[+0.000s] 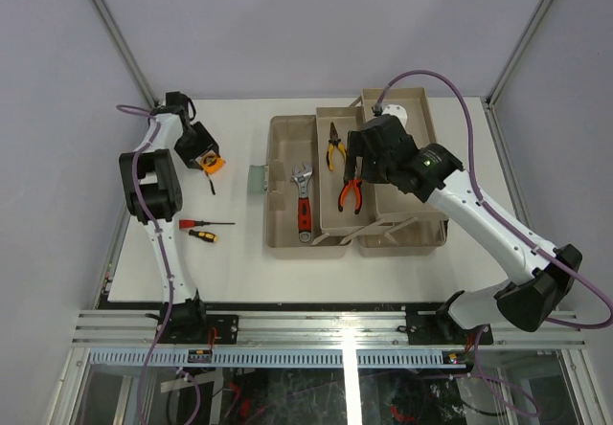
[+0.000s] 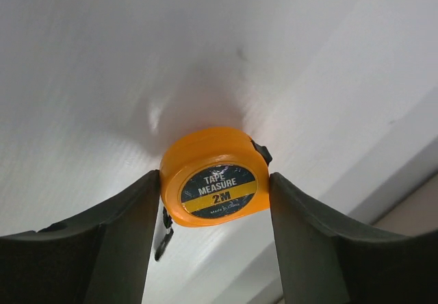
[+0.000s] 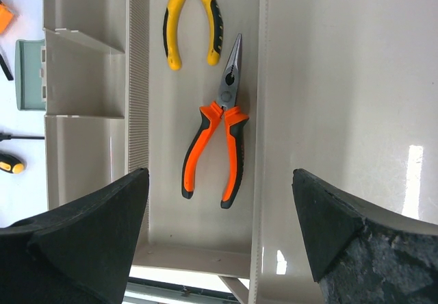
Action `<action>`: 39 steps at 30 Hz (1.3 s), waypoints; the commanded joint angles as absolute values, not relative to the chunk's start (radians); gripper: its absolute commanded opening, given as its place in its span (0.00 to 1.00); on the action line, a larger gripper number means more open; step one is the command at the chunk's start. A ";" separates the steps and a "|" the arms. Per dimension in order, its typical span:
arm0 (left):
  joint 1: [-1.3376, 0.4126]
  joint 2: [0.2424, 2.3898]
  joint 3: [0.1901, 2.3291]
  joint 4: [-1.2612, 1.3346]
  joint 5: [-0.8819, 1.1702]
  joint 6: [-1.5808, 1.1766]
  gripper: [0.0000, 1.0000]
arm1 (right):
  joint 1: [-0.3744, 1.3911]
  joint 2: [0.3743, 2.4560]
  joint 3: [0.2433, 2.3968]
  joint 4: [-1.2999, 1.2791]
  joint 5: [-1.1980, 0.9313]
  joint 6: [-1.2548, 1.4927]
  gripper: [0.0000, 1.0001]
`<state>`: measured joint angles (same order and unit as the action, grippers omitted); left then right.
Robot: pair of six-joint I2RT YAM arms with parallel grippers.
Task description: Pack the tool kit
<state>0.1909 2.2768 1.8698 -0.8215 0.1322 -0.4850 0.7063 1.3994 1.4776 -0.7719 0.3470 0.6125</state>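
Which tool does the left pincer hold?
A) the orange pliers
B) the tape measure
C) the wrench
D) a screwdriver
B: in the left wrist view, the left pincer presses against both sides of the orange tape measure.

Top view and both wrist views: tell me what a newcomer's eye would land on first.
The bright orange tape measure stands out, pinched in the left gripper at the far left of the table. Next comes the open toolbox mid-table, with a wrench, yellow pliers and orange pliers in it. The right gripper hovers open over the orange pliers.
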 commanded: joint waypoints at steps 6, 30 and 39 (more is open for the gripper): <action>0.125 2.083 1.921 -0.815 0.178 -0.330 0.24 | 0.709 1.350 1.492 -0.703 0.391 0.584 0.92; -0.279 1.918 2.151 -0.539 0.471 -0.425 0.25 | 0.605 1.227 1.575 -0.967 0.810 0.720 0.98; -0.454 1.995 2.217 -0.439 0.562 -0.571 0.25 | 0.551 1.121 1.554 -1.072 0.849 0.800 0.99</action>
